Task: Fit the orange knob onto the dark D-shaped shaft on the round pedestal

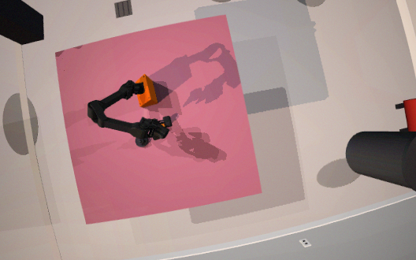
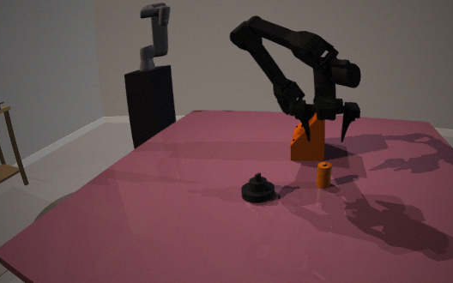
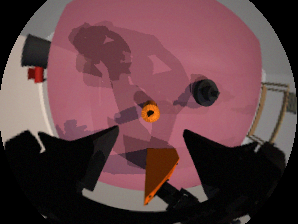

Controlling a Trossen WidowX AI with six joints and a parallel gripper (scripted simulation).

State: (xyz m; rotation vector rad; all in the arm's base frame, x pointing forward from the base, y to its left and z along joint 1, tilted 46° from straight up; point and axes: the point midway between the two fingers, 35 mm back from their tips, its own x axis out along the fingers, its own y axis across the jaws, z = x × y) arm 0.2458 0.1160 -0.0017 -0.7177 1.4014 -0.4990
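Orange knob (image 2: pixel 324 175), one, stands beside one pedestal (image 2: pixel 258 191); end effector (image 2: pixel 326 129) spread wide, apparently empty.

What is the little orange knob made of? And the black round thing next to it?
The orange knob looks like smooth matte plastic: even colour, no shine. The black pedestal looks matte too, plastic or dark metal; I cannot tell which. Both sit on a glossy pink table showing faint reflections.
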